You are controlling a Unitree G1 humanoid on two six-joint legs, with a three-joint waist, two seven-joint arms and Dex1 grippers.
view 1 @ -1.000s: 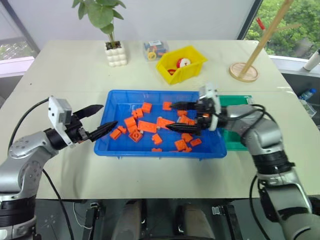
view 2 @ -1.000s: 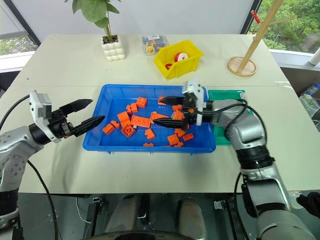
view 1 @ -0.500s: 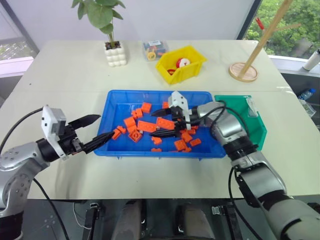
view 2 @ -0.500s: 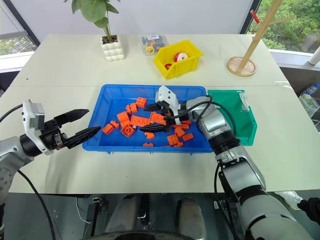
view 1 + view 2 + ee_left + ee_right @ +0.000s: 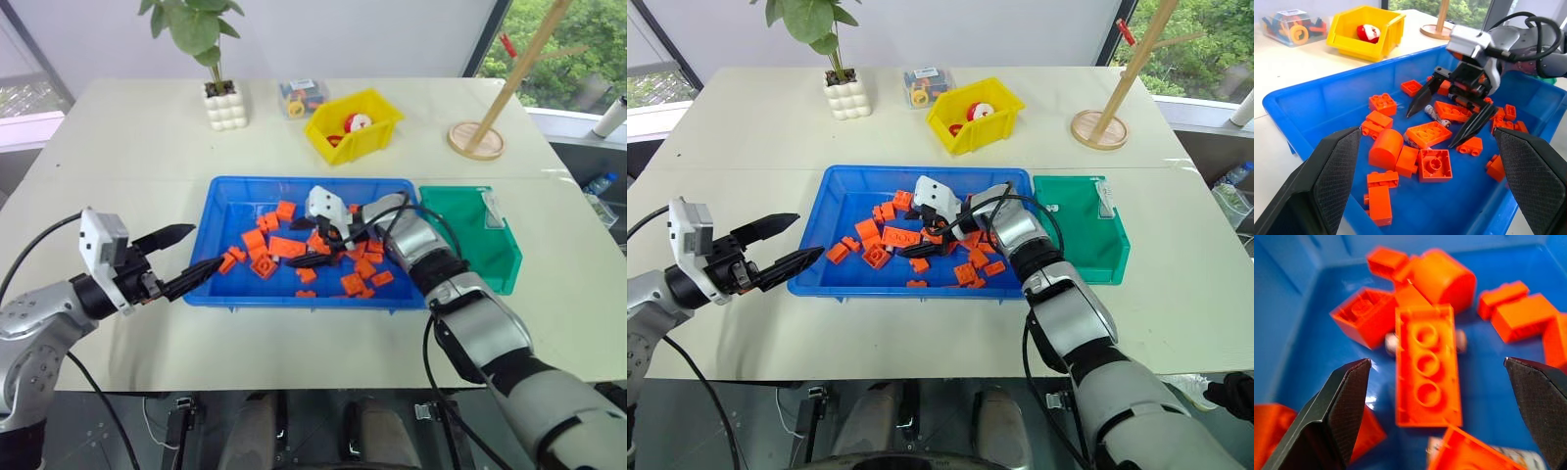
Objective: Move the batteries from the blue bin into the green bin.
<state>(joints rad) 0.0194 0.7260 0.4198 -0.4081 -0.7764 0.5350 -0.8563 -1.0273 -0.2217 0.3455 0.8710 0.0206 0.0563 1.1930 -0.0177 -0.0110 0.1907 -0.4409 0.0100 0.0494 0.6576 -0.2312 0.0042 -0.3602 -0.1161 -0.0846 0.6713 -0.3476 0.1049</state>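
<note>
Inside the blue bin (image 5: pixel 230 195), the right gripper (image 5: pixel 1447 120) spreads its fingers wide over a battery (image 5: pixel 1434 114); the left gripper (image 5: pixel 192 257), fingers wide, hovers at its outer edge.

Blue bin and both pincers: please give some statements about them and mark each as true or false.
1. The right pincer is open above the orange bricks in the blue bin. True.
2. The left pincer holds a brick. False: it is open and empty, at the bin's left edge.
3. The green bin stands to the left of the blue bin. False: it stands on its right.
4. A battery lies between the bricks under the right pincer. True.
5. The yellow bin is beyond the blue bin. True.
</note>
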